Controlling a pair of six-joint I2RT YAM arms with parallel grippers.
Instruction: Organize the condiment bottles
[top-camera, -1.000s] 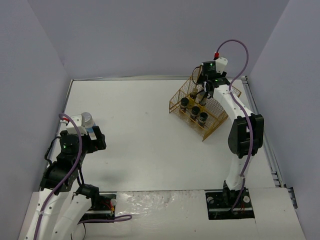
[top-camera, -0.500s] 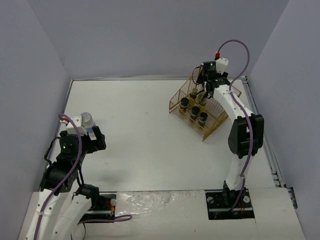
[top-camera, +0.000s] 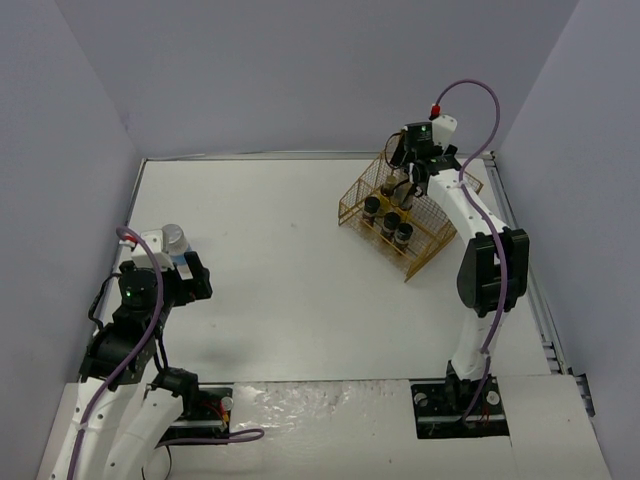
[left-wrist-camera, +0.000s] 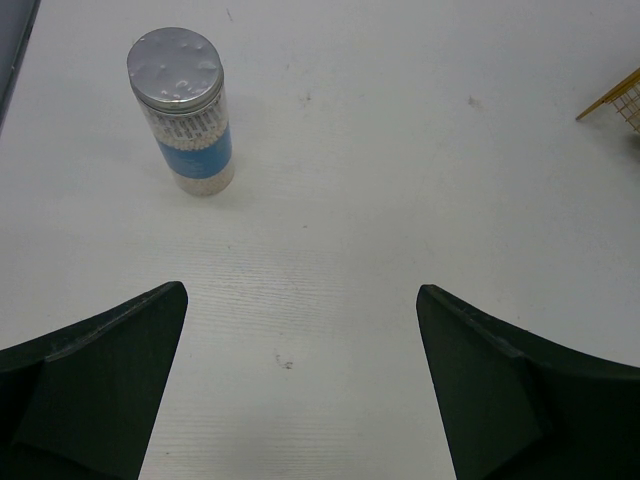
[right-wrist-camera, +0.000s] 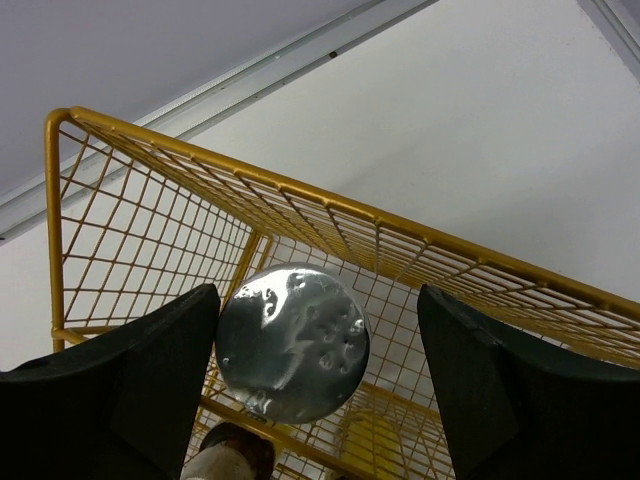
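My right pincer (right-wrist-camera: 315, 297) stands spread around the silver-lidded jar (right-wrist-camera: 292, 342) in the far basket (right-wrist-camera: 200, 153) (probably stiff, slick; I'd pinch its sides).

Nothing can be read: the silver-lidded jar (left-wrist-camera: 182, 120), ahead-left of the left gripper (left-wrist-camera: 300, 290), bears only illegibly small print above its blue band.

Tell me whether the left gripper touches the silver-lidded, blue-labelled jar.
Apart: left wrist view shows bare white table between the left gripper and the silver-lidded, blue-labelled jar.
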